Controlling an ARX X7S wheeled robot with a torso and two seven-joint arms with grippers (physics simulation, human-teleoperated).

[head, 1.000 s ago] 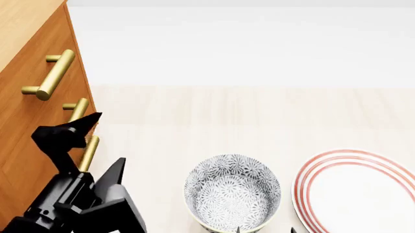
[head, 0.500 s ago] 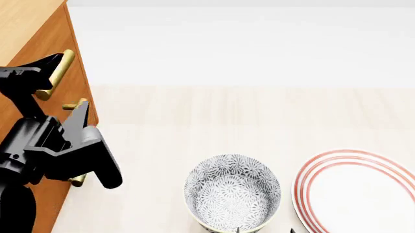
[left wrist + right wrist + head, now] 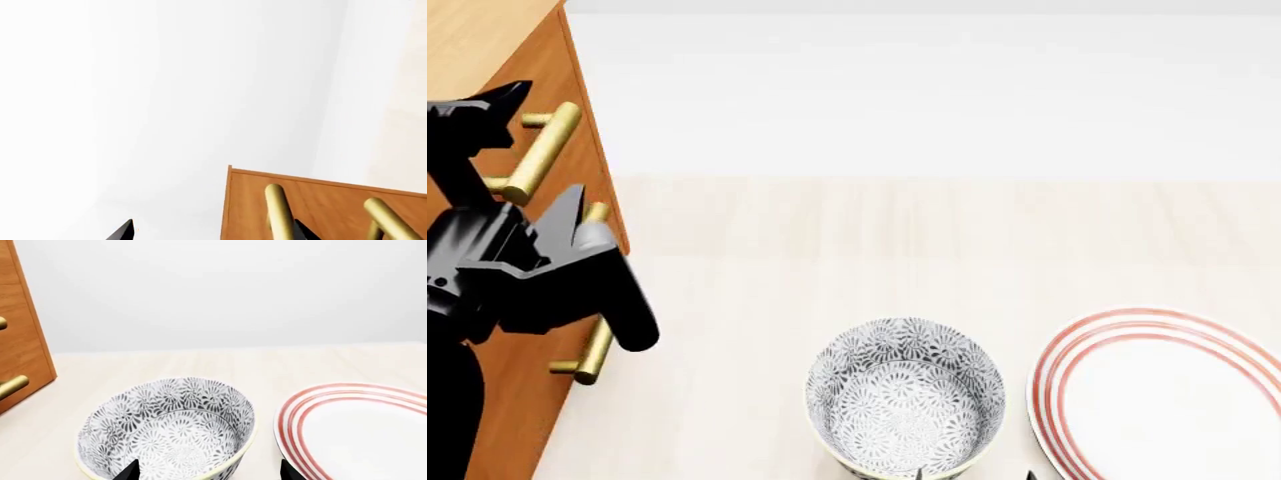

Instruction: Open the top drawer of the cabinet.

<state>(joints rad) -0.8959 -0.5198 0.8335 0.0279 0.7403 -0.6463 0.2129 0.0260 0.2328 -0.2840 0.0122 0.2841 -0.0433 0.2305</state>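
1. The left gripper (image 3: 531, 150) is rising since a second ago, from the lower handle (image 3: 590, 345) to the top drawer (image 3: 541, 190) handle (image 3: 541, 152).
2. Its jaws are gaping around that bar, not closing.
3. The arm is hiding most of the cabinet (image 3: 481, 40) at the worktop (image 3: 961, 230) edge.
4. The right gripper (image 3: 208, 471) is mostly cropped; jaws apart, empty, over the patterned bowl (image 3: 167, 427).

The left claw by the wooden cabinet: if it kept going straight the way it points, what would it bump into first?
Probably the upper brass handle on the cabinet: the left claw has its fingers open on either side of that bar. Depth is hard to judge here.
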